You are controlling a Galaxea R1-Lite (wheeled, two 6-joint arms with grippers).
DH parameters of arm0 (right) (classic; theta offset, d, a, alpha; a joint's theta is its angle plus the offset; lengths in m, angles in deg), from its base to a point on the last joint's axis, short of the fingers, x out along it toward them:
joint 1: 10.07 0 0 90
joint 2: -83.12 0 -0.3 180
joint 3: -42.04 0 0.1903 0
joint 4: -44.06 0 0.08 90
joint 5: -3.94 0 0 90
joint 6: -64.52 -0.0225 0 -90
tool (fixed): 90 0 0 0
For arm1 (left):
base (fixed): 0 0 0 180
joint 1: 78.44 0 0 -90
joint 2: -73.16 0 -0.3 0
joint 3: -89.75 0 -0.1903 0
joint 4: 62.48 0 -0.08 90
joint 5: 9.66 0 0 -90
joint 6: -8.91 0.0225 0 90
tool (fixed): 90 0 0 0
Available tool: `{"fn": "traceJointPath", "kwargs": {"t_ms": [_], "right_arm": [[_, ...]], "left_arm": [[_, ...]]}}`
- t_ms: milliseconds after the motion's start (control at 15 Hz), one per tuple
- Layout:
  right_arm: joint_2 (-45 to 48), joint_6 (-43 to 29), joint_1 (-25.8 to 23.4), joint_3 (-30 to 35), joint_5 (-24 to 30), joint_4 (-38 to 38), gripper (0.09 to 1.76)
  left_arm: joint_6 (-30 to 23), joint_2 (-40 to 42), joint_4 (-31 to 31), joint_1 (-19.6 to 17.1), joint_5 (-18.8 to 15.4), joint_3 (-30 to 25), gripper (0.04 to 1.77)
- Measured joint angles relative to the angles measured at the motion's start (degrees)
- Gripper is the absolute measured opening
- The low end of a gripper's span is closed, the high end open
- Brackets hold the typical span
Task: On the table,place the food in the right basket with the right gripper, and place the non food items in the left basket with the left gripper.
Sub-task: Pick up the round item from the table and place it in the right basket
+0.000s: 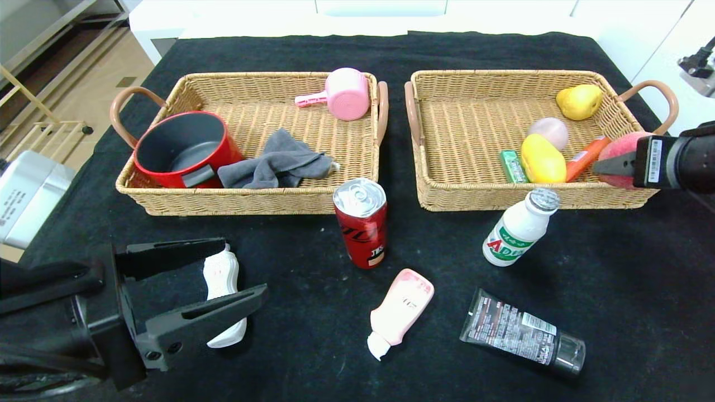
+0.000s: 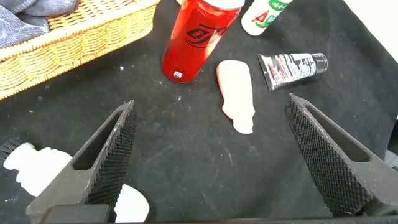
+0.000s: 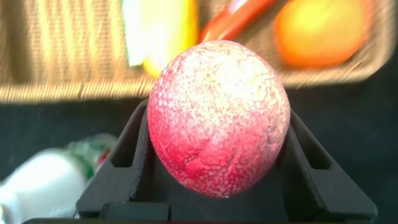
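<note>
The left gripper (image 1: 223, 293) hovers low, fingers spread, with the white brush bottle (image 1: 222, 296) lying on the table (image 1: 642, 290) under the left finger; it looks light, rigid and slick, best taken at its waist. The right gripper (image 1: 609, 163) pinches the round peach (image 3: 217, 118) above the right basket (image 1: 475, 192).

Bright even light, blurred wrist background
</note>
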Motion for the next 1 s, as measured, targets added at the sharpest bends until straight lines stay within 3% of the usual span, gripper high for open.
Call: {"fn": "traceJointPath", "kwargs": {"t_ms": [400,800,1000], "right_arm": [[-6.5,0.3,-4.4,-8.1,0.3,-2.6,1.14],[-11.4,0.1,-5.5,-12.3,0.5,-4.5,1.14],[-12.2,-0.1,-5.5,-12.9,0.5,-4.5,1.33]], "left_arm": [[0.0,0.0,0.1,-0.2,0.0,0.2,1.72],[0.0,0.1,0.2,-0.2,0.1,0.3,1.72],[0.0,0.2,0.2,-0.2,0.1,0.3,1.72]]}}
